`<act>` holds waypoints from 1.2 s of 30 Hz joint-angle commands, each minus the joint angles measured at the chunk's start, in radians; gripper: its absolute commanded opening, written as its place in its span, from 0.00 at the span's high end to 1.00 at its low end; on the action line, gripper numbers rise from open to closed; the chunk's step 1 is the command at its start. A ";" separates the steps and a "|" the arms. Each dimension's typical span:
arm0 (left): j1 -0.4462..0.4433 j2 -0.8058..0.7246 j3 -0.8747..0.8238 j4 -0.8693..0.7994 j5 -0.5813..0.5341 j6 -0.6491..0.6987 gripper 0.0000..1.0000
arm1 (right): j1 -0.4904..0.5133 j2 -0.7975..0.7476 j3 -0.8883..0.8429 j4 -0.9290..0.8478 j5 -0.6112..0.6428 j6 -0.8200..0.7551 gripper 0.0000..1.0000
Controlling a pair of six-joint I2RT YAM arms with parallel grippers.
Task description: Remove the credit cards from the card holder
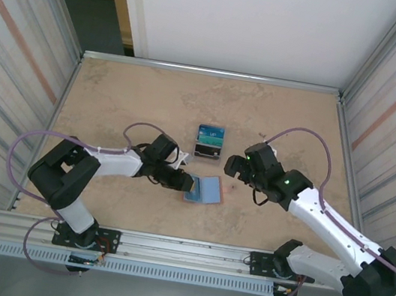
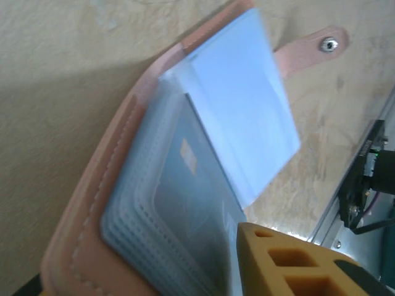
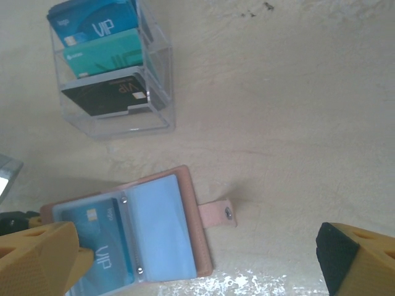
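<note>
The tan card holder (image 1: 206, 189) lies open on the table, its pale-blue sleeves (image 3: 163, 234) up and its strap tab (image 3: 217, 213) pointing right. A blue credit card (image 3: 102, 240) marked VIP sits in the left sleeve, and the same card's chip (image 2: 188, 157) is seen through the plastic in the left wrist view. My left gripper (image 1: 184, 184) is at the holder's left edge; one yellow fingertip (image 2: 271, 253) rests beside the stacked sleeves (image 2: 142, 246), and the other is hidden. My right gripper (image 3: 197, 271) hovers open above the holder, holding nothing.
A clear plastic stand (image 1: 209, 141) just behind the holder holds blue, teal and black cards (image 3: 102, 58). Bare table stretches behind it to the back wall. Metal rails run along the near edge (image 1: 187, 256), and walls close in both sides.
</note>
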 commanded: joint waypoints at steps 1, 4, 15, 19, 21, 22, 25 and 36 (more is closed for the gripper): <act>0.007 -0.027 0.030 -0.096 -0.087 0.046 0.58 | 0.015 0.003 0.043 -0.070 0.087 0.070 0.02; 0.007 -0.056 0.034 -0.136 -0.150 0.044 0.53 | 0.011 0.001 0.067 -0.083 0.085 0.044 0.02; -0.009 -0.198 -0.018 -0.157 -0.292 -0.055 0.52 | -0.006 0.030 0.042 -0.033 -0.044 -0.054 0.02; -0.031 -0.188 -0.031 -0.128 -0.310 -0.091 0.53 | -0.003 0.051 0.031 0.018 -0.089 -0.061 0.02; -0.044 -0.173 -0.031 -0.134 -0.330 -0.109 0.53 | -0.002 0.062 0.030 0.037 -0.116 -0.070 0.02; -0.051 -0.167 -0.032 -0.136 -0.336 -0.116 0.53 | 0.000 0.068 0.031 0.042 -0.122 -0.070 0.02; -0.075 -0.150 -0.033 -0.128 -0.344 -0.130 0.53 | 0.010 0.082 0.024 0.063 -0.144 -0.071 0.02; -0.107 -0.051 0.007 -0.050 -0.365 -0.131 0.65 | 0.013 0.126 -0.010 0.143 -0.240 -0.040 0.01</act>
